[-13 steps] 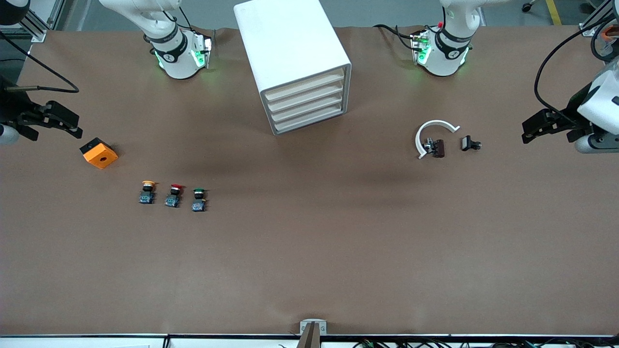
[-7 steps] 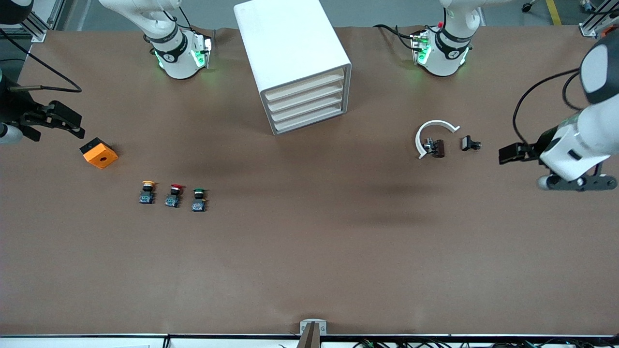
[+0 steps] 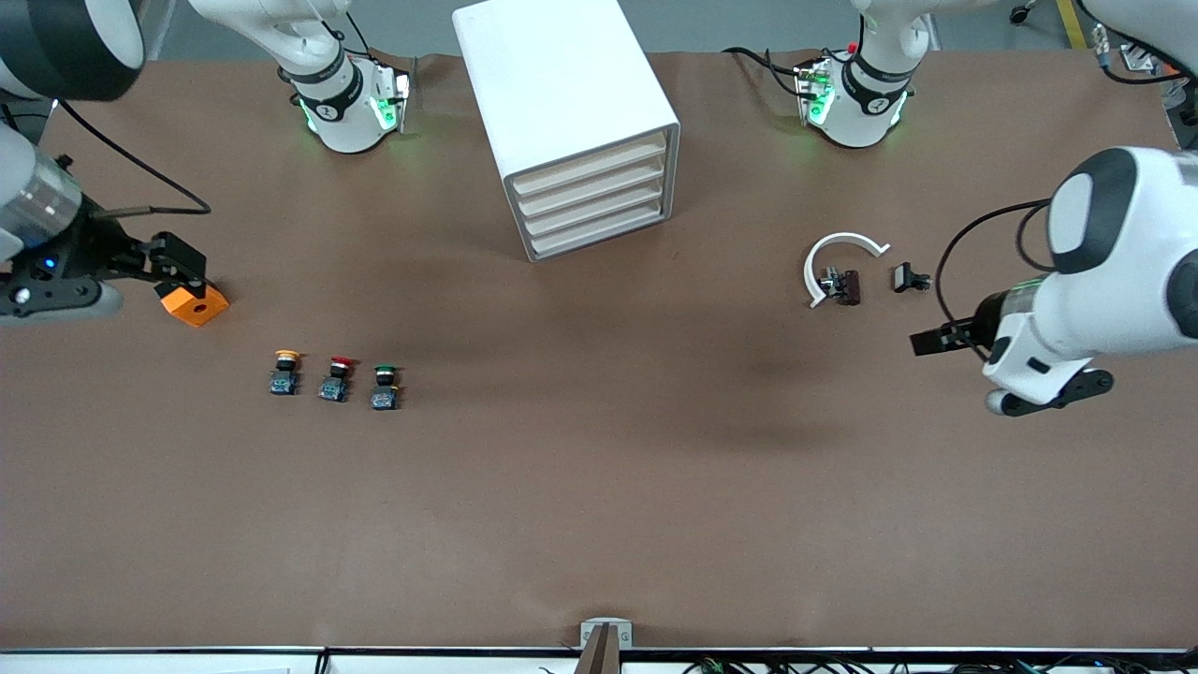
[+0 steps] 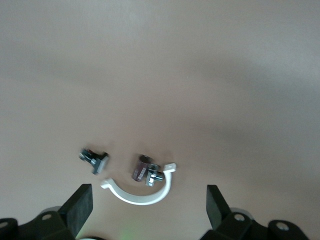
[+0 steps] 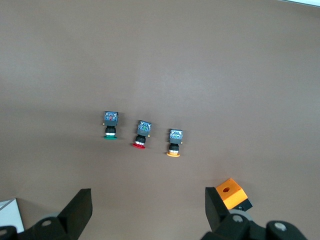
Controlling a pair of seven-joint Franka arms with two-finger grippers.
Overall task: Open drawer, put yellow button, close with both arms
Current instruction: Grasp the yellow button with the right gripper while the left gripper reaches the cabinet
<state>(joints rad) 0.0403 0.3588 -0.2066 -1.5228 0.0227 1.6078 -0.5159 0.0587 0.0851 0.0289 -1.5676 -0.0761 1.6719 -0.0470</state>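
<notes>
The white cabinet [image 3: 562, 94] stands between the two arm bases, and its uppermost drawer [image 3: 591, 169] is shut like the three below it. The yellow button [image 3: 286, 371] [image 5: 174, 143] lies on its side at the right arm's end of a row of three buttons. My right gripper [image 3: 182, 267] [image 5: 148, 202] hangs open and empty over the edge of an orange block, apart from the buttons. My left gripper [image 3: 925, 343] [image 4: 148, 199] is open and empty too, above bare table beside the small black parts.
An orange block [image 3: 198, 305] [image 5: 231, 194] lies near the right gripper. Red [image 3: 337, 377] and green [image 3: 385, 386] buttons lie beside the yellow one. A white curved clamp [image 3: 836, 249] [image 4: 142, 196] and two dark small parts [image 3: 847, 285] [image 3: 909, 277] lie toward the left arm's end.
The left arm has swung in from its end of the table toward the small parts. The right gripper has moved in over the orange block. Both grippers stay open.
</notes>
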